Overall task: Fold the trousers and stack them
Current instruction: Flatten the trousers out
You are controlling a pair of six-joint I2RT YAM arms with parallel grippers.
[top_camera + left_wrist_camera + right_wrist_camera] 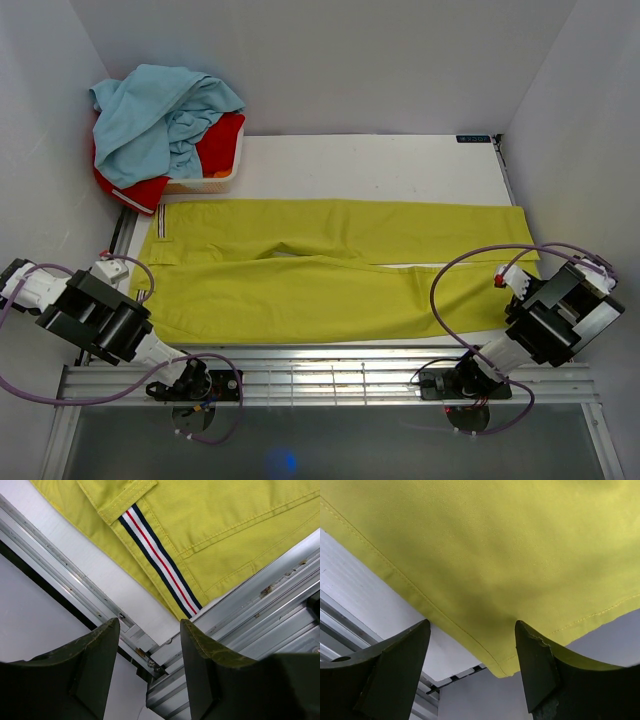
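Left gripper (149, 632) and right gripper (472, 630), jaws apart and empty, above opposite ends of the trousers (340, 275) lying flat across the white table (400, 165).

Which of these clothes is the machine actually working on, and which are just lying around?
Part of the job:
- the trousers, spread out on the table
- the left gripper and the right gripper, both open, one at each end of them

Just lying about:
- the light blue garment
- the red garment under it, heaped in the far left corner
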